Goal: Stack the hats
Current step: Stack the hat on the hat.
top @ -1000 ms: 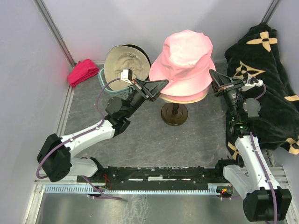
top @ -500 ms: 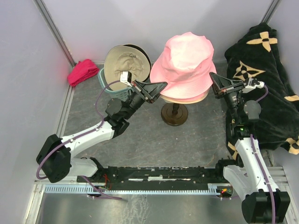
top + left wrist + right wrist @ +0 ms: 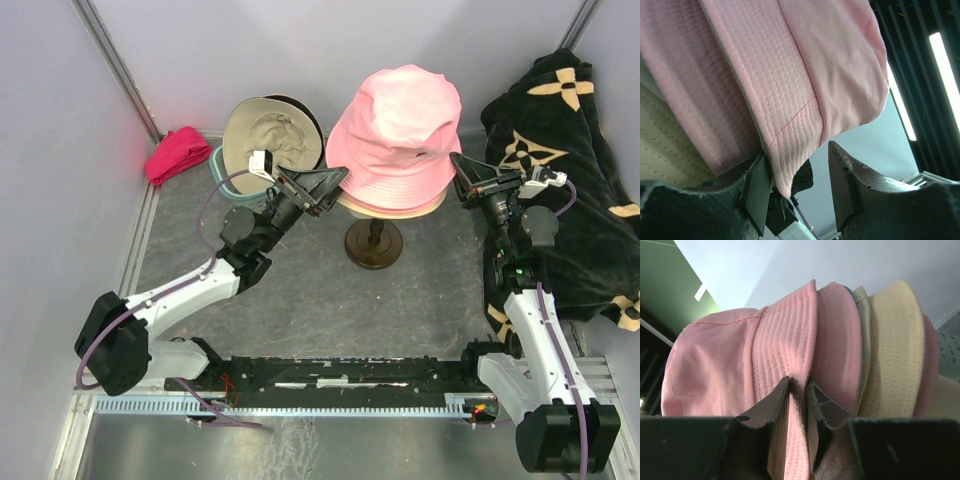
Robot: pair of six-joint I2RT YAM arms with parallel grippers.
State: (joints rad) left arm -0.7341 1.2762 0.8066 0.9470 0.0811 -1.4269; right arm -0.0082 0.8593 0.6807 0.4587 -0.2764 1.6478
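A pale pink fabric bucket hat (image 3: 400, 125) sits on top of a stack of hats on a dark wooden hat stand (image 3: 373, 243), which stands on the grey counter (image 3: 300, 290). Directly beneath it, the brim of a cream perforated fabric hat (image 3: 395, 210) shows around the stand's top. The right wrist view shows further brim layers squeezed between the two.

The left end effector (image 3: 335, 180) is at the pink brim on the stand's left side. Its fingers (image 3: 760, 190) are spread apart, and the brim edge hangs in the gap, touching one finger and clear of the other.

The right end effector (image 3: 462, 170) is at the brim on the stand's right side. Its fingers (image 3: 775, 400) sit close on either side of the brim. I cannot tell whether they are pressing on the fabric.

Behind the stand and to its left, a tan fabric bucket hat (image 3: 270, 130) lies crown-down in a teal mesh basket (image 3: 225, 165). Further left of the stand is a small magenta cloth (image 3: 178, 153). Well to the stand's right, a large black cloth with beige flower marks (image 3: 570, 150) is heaped up.
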